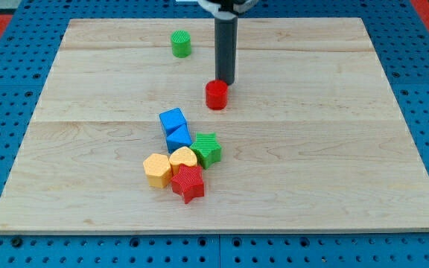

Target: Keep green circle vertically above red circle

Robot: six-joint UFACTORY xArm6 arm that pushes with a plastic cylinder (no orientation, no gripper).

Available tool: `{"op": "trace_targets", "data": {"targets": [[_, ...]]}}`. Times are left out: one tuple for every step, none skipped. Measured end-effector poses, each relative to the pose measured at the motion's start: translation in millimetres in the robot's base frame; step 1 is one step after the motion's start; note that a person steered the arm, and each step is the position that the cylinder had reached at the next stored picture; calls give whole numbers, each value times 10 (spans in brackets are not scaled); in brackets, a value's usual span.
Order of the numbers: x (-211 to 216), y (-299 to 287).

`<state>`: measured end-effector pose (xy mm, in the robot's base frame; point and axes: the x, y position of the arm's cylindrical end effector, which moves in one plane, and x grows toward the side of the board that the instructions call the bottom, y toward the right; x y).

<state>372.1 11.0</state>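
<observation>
The green circle [180,43] stands near the view's top, left of centre, on the wooden board [311,149]. The red circle [217,94] stands lower and to the right of it, near the board's middle. My tip [224,82] is at the end of the dark rod, just above and slightly right of the red circle, touching or almost touching its far side. The green circle is apart from the tip, to its upper left.
A cluster lies below the red circle: two blue blocks [175,128], a green star [206,149], a yellow heart [183,158], an orange-yellow hexagon-like block [157,169] and a red star [188,183]. A blue pegboard [6,89] surrounds the board.
</observation>
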Motion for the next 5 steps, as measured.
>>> {"op": "trace_targets", "data": {"targets": [[476, -26], [859, -26], [520, 359], [-225, 607], [-907, 606]]}}
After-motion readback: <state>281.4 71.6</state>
